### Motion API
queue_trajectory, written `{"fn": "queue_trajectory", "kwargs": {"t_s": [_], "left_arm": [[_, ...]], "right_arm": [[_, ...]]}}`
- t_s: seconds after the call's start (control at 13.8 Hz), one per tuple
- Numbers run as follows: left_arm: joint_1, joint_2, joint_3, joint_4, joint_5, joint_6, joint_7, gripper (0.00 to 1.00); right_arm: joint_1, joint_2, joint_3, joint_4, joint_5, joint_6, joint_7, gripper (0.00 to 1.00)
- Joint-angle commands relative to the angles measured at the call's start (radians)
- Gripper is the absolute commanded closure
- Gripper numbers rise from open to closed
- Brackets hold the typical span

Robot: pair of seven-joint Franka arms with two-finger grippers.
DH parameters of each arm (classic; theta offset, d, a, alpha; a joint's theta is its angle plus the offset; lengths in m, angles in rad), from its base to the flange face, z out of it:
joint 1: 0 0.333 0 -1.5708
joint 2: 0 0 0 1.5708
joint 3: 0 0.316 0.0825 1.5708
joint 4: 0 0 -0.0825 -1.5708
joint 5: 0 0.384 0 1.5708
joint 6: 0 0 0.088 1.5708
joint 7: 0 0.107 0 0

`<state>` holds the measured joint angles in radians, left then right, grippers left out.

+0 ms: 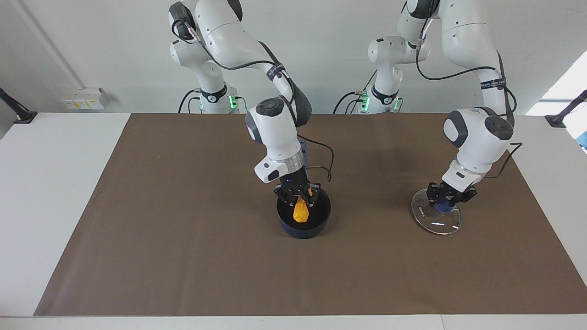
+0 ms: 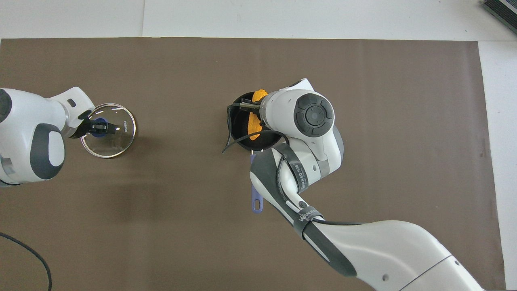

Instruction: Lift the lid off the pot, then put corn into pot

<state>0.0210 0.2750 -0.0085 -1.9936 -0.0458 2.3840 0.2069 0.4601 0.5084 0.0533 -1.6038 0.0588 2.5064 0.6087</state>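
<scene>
We find the right claw (image 1: 299, 195) over the pot (image 1: 303, 227), clamped on the corn (image 1: 301, 211). The left claw (image 1: 444, 198) opens around the knob of the lid (image 1: 435, 219), on the worktop (image 1: 183, 256).

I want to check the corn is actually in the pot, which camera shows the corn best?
The facing view: the corn cob shows in part inside the saucepan, hanging just under the right pincer. In the overhead view the right arm's wrist covers part of the cob, leaving only yellow patches over the pan's black inside.
</scene>
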Motion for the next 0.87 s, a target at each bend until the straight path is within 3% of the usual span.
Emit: {"fn": "queue_trajectory", "kwargs": {"t_s": [0.0, 0.29, 0.36, 0.51, 0.58, 0.65, 0.73, 0.8], "left_arm": [[-0.004, -0.002, 0.002, 0.006, -0.020, 0.003, 0.015, 0.03], [-0.007, -0.016, 0.004, 0.050, -0.003, -0.005, 0.016, 0.00], [-0.007, -0.034, 0.004, 0.065, -0.003, -0.026, 0.017, 0.00], [-0.007, -0.072, 0.004, 0.128, -0.002, -0.127, 0.020, 0.00], [-0.007, -0.092, 0.002, 0.165, 0.010, -0.191, 0.022, 0.00], [-0.009, -0.115, -0.002, 0.212, 0.044, -0.266, 0.022, 0.00], [-0.013, -0.131, -0.005, 0.257, 0.085, -0.338, 0.022, 0.00], [-0.026, -0.146, -0.005, 0.313, 0.127, -0.406, 0.022, 0.00]], "right_arm": [[0.008, -0.005, 0.000, -0.030, 0.018, -0.003, -0.148, 1.00], [0.005, -0.001, 0.000, -0.030, 0.016, 0.006, -0.196, 1.00], [0.008, 0.001, -0.001, -0.030, 0.000, 0.015, -0.199, 0.93], [0.008, 0.001, 0.000, -0.024, 0.015, 0.018, -0.188, 0.41], [0.011, 0.001, 0.000, -0.025, 0.015, 0.019, -0.188, 0.39], [0.012, 0.001, 0.000, -0.024, 0.015, 0.019, -0.190, 0.32], [0.009, 0.001, 0.000, -0.024, 0.016, 0.019, -0.188, 0.17], [0.003, 0.001, 0.000, -0.021, 0.015, 0.019, -0.187, 0.13]]}}
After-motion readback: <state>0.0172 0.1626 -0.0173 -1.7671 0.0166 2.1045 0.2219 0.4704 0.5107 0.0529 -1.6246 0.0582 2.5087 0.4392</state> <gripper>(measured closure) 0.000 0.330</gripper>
